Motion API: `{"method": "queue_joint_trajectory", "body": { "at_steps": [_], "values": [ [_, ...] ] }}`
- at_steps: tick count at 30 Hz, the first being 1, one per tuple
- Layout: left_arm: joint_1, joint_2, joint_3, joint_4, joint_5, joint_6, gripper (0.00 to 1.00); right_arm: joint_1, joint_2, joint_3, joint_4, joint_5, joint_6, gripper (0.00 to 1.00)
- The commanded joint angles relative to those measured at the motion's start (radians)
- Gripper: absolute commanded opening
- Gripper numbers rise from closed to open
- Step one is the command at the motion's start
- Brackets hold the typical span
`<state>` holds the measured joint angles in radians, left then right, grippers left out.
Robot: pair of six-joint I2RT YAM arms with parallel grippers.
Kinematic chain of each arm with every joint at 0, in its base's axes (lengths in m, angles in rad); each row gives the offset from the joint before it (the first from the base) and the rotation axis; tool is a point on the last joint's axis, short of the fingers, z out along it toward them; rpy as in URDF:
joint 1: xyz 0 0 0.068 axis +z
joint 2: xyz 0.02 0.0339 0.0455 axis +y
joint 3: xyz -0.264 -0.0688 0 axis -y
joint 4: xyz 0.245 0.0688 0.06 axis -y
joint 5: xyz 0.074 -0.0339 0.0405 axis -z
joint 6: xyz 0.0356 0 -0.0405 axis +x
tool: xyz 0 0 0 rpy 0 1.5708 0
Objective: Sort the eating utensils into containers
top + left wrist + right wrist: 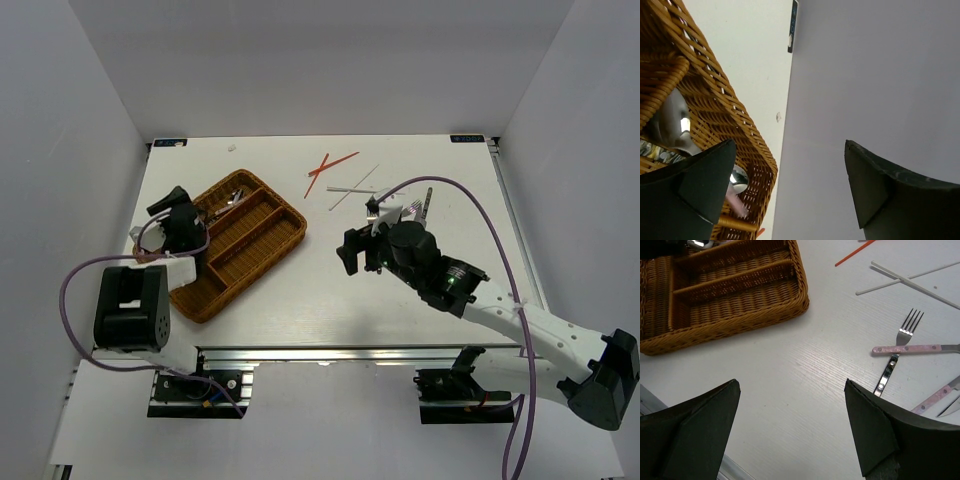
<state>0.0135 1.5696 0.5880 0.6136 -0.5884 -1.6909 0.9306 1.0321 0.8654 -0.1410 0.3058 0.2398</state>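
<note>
The brown wicker tray (pixel 300 230) lies at the table's left. Silver utensils (pixel 236 198) lie in its far compartment. In the left wrist view the tray's wall (pixel 715 100) holds two spoons (pixel 670 122). My left gripper (pixel 170 203) (pixel 790 145) is open and empty over the tray's far left end. My right gripper (pixel 358 237) (pixel 790 382) is open and empty above bare table right of the tray (pixel 800 295). A fork (pixel 905 332) and a pink-handled knife (pixel 907 349) lie ahead to its right. Red chopsticks (pixel 330 167) and white chopsticks (pixel 352 190) lie at the back.
More pink-handled utensils (pixel 935 399) lie at the right edge of the right wrist view. Grey walls enclose the table on three sides. A metal rail (pixel 330 352) runs along the near edge.
</note>
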Motion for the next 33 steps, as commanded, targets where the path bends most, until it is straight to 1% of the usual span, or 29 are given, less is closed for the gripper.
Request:
{"method": "queue_joint_trajectory", "body": {
  "at_steps": [1,3,4,5,7,8,11,12,14,15,17,18,19,20,21,22,23,24,25,26,27,28,29,30,32,33],
  "values": [
    [0.000,-0.127,0.079,-0.261,-0.019,0.037,0.98,-0.019,0.017,0.003,0.003,-0.011,0.007,0.89],
    [0.000,-0.167,0.151,-0.407,-0.027,0.089,0.98,-0.026,0.022,0.004,0.000,-0.016,0.019,0.89],
    [0.000,-0.171,0.249,-0.599,-0.031,0.121,0.98,-0.030,0.028,0.007,-0.002,-0.022,0.026,0.89],
    [0.000,-0.171,0.327,-0.758,-0.034,0.131,0.98,-0.032,0.029,0.007,0.000,-0.027,0.029,0.89],
    [0.000,-0.175,0.386,-0.874,-0.027,0.161,0.98,-0.036,0.034,0.015,-0.002,-0.033,0.039,0.89],
    [0.002,-0.184,0.391,-0.882,-0.008,0.181,0.98,-0.039,0.039,0.018,-0.003,-0.030,0.041,0.89],
    [0.000,-0.253,0.400,-0.845,0.030,0.316,0.98,-0.074,0.072,0.052,-0.067,-0.007,0.098,0.89],
    [0.000,-0.288,0.407,-0.812,0.065,0.435,0.98,-0.113,0.098,0.063,-0.087,-0.028,0.114,0.89],
    [0.002,-0.313,0.458,-0.813,0.122,0.555,0.98,-0.157,0.123,0.083,-0.146,-0.046,0.168,0.89],
    [0.002,-0.322,0.482,-0.836,0.171,0.674,0.98,-0.192,0.144,0.087,-0.158,-0.050,0.185,0.89],
    [0.002,-0.342,0.548,-0.915,0.225,0.802,0.98,-0.223,0.163,0.096,-0.192,-0.050,0.233,0.89],
    [0.000,-0.348,0.562,-1.002,0.258,0.914,0.98,-0.242,0.178,0.095,-0.192,-0.040,0.236,0.89],
    [0.000,-0.371,0.569,-1.038,0.277,0.966,0.98,-0.246,0.187,0.092,-0.187,-0.030,0.236,0.89],
    [0.000,-0.391,0.552,-1.069,0.289,1.020,0.98,-0.249,0.198,0.096,-0.193,-0.014,0.236,0.89],
    [-0.032,-0.414,0.527,-1.119,0.294,1.098,0.98,-0.259,0.230,0.103,-0.203,0.021,0.240,0.89],
    [-0.033,-0.440,0.527,-1.135,0.298,1.099,0.98,-0.266,0.249,0.109,-0.215,0.035,0.248,0.89],
    [-0.033,-0.506,0.460,-1.146,0.299,1.158,0.98,-0.277,0.267,0.115,-0.224,0.039,0.271,0.89],
    [-0.033,-0.540,0.376,-1.157,0.297,1.195,0.98,-0.297,0.301,0.124,-0.226,0.044,0.285,0.89],
    [-0.033,-0.572,0.334,-1.155,0.303,1.214,0.98,-0.300,0.316,0.129,-0.221,0.056,0.302,0.89],
    [-0.033,-0.639,0.291,-1.148,0.311,1.234,0.98,-0.305,0.331,0.135,-0.218,0.078,0.320,0.89],
    [-0.035,-0.673,0.247,-1.125,0.311,1.254,0.98,-0.305,0.365,0.155,-0.215,0.126,0.369,0.89],
    [-0.035,-0.704,0.171,-1.111,0.309,1.252,0.98,-0.306,0.388,0.170,-0.215,0.144,0.395,0.89],
    [-0.053,-0.726,0.167,-1.114,0.323,1.246,0.98,-0.308,0.410,0.188,-0.221,0.157,0.423,0.89],
    [-0.076,-0.750,0.183,-1.132,0.308,1.252,0.98,-0.308,0.465,0.210,-0.227,0.188,0.468,0.89],
    [-0.115,-0.778,0.168,-1.102,0.283,1.252,0.98,-0.309,0.532,0.300,-0.274,0.222,0.507,0.88],
    [-0.115,-0.783,0.167,-1.103,0.285,1.255,0.98,-0.309,0.607,0.337,-0.296,0.258,0.527,0.86]
  ]
}}
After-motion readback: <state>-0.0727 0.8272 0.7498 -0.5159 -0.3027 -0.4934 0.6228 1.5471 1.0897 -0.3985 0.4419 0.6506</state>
